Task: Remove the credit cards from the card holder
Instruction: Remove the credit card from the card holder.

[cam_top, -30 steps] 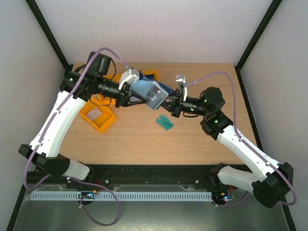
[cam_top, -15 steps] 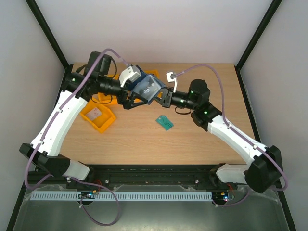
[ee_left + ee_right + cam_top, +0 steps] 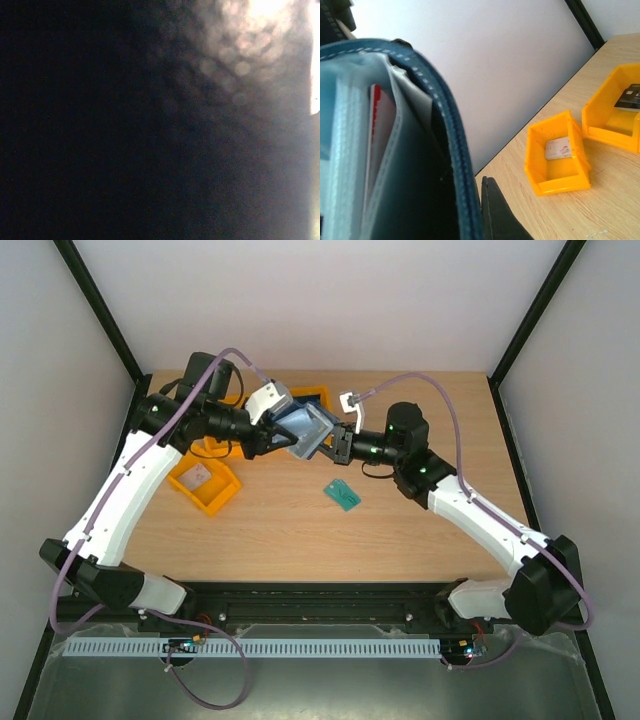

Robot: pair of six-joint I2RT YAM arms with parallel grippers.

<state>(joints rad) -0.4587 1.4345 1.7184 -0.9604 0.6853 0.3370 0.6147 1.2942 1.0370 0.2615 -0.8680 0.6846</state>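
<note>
Holding the card holder [image 3: 306,428] aloft near the far edge of the surface [image 3: 420,530], left of centre: right pincer [image 3: 335,445] is clamping its stitched navy cover, left pincer [image 3: 281,439] is meeting the other side, grip unreadable. Rigid red card [image 3: 376,127] is sitting in a slick clear sleeve [image 3: 347,155]; I'm advising pulling straight along the pocket.

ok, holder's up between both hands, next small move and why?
Probably: with the right hand pinching the card holder at its edge, bring the left hand onto the red card. It shows in a clear sleeve, still inside; the left wrist view is blacked out, so go slowly.
</note>
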